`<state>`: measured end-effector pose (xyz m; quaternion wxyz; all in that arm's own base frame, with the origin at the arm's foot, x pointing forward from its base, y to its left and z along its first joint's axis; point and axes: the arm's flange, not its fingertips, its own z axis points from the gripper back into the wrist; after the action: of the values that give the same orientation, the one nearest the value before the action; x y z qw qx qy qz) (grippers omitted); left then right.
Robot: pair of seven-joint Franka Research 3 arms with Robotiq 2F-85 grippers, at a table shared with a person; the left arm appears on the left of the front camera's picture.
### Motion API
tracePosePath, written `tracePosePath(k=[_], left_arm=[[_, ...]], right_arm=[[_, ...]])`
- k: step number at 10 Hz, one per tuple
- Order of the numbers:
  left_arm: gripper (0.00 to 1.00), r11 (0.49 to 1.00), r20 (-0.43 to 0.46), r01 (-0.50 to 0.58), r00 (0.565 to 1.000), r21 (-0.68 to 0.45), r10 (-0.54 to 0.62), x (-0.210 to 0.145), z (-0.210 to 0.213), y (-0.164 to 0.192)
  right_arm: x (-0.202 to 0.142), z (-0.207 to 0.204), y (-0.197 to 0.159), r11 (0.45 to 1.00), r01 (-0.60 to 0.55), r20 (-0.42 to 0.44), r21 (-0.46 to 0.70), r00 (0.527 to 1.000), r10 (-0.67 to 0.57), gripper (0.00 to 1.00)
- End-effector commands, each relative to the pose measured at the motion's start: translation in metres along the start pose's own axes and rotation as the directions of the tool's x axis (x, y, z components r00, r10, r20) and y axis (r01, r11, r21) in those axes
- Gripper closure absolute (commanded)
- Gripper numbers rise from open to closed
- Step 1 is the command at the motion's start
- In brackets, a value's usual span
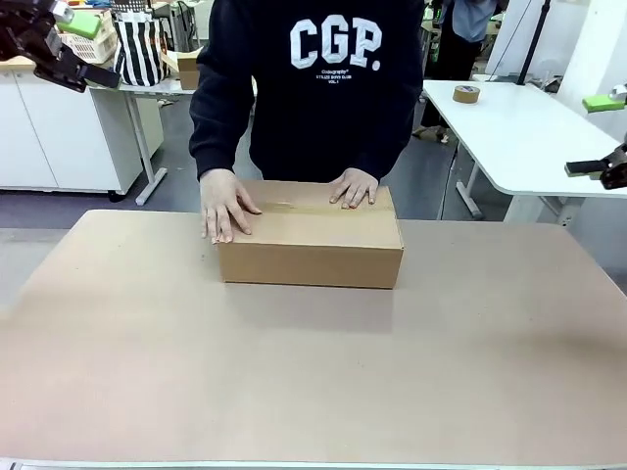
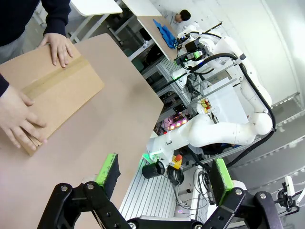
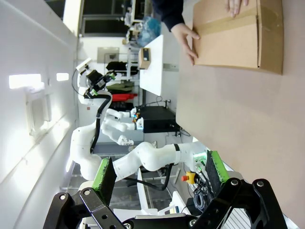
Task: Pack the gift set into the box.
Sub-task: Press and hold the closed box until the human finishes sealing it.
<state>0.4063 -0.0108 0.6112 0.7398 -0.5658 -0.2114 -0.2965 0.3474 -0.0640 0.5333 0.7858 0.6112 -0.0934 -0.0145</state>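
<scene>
two grippers | left gripper (image 2: 164, 171) spread wide, empty | right gripper (image 3: 159, 171) spread wide, empty | person's hands (image 1: 223, 206) (image 1: 353, 187) on box (image 1: 310, 251)

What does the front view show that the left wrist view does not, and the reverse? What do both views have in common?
The front view adds the box's long near wall face on, the person's dark sweatshirt with white letters, and a tape roll on the white table behind. The left wrist view adds the left gripper's green-padded fingers spread open, a clear look at the tape strip, and the right arm's white body. Both share the closed box with the person's hands flat on top.
</scene>
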Motion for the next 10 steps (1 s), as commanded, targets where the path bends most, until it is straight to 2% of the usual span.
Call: tracePosePath(k=[1, 10], left_arm=[[0.00, 1.000, 0.000, -0.011, 1.000, 0.000, 0.011, -0.0006, -0.0003, -0.0020], [0.00, 1.000, 0.000, -0.011, 1.000, 0.000, 0.011, -0.0006, -0.0003, -0.0020]], right_arm=[[0.0018, -0.0016, 0.0013, 0.999, -0.020, 0.009, 0.025, 1.000, 0.020, 0.00], [0.0018, -0.0016, 0.0013, 0.999, -0.020, 0.009, 0.025, 1.000, 0.020, 0.00]])
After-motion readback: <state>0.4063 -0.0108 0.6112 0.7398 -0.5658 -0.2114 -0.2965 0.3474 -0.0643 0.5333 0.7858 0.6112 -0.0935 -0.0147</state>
